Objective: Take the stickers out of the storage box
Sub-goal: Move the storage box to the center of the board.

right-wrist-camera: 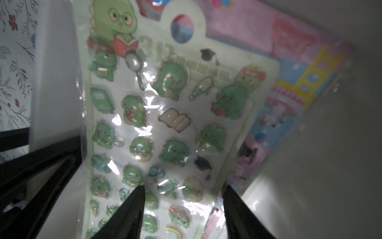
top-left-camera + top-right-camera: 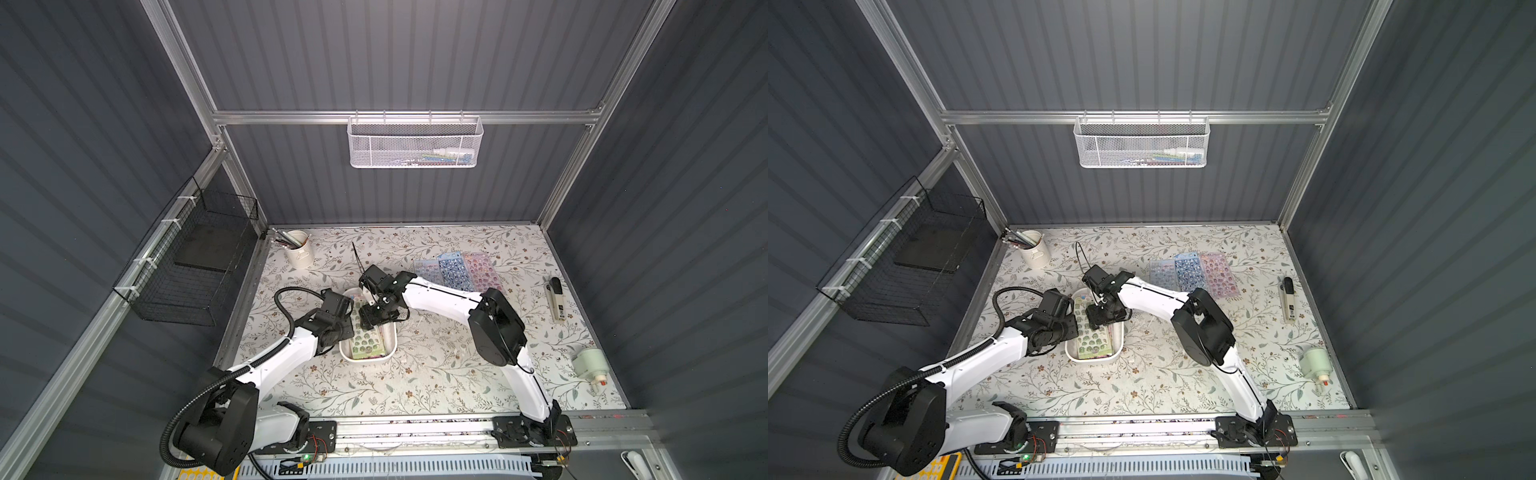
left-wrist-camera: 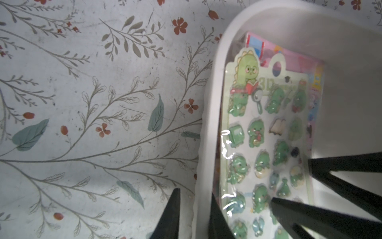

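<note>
Wrist views show left fingers (image 3: 194, 215) pinching the storage box (image 3: 208, 115) wall, right fingers (image 1: 183, 207) spread over green stickers (image 1: 171, 115).

- The shallow white smooth-walled storage box (image 2: 388, 347) has its far half hidden under both black wrists in both top views.
- Contents of the white mesh wire basket (image 2: 415, 143) are too small to identify.
- The pink sticker sheet (image 1: 289, 68) lies mostly covered by the green dinosaur sticker sheet (image 1: 175, 115).

We see a green dinosaur sticker sheet (image 1: 171, 115) filling the middle, lying on a pink sheet (image 1: 289, 62) inside the white storage box (image 1: 55, 82). Our right gripper (image 1: 184, 207) stands open, low in the frame.
</note>
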Action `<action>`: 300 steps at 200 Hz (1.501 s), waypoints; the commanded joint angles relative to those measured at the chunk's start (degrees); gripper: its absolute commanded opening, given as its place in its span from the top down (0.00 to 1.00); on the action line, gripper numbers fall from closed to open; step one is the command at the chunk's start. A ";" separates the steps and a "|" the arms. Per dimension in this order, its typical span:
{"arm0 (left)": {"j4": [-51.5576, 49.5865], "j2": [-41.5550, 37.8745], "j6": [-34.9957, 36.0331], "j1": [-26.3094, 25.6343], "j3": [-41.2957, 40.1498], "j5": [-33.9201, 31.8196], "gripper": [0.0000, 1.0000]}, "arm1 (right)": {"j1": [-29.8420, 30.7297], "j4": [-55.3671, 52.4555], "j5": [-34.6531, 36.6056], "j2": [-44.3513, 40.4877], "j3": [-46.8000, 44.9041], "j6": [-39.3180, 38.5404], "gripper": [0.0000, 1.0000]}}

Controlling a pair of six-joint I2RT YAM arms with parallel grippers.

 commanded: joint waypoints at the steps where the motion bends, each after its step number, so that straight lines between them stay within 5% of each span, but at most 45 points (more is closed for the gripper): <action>1: -1.13 -1.32 -0.89 0.14 -1.03 -1.00 0.77 | -0.84 -1.33 -0.57 2.71 -1.29 0.59 0.41; 81: 0.00 -0.45 -1.28 0.17 -1.53 -0.94 0.77 | -3.03 13.62 -15.78 -3.84 -11.30 6.17 0.50; 300: 0.45 1.33 -0.83 0.16 -1.05 -1.17 0.79 | -7.34 27.50 -24.29 -10.48 -20.93 10.35 0.75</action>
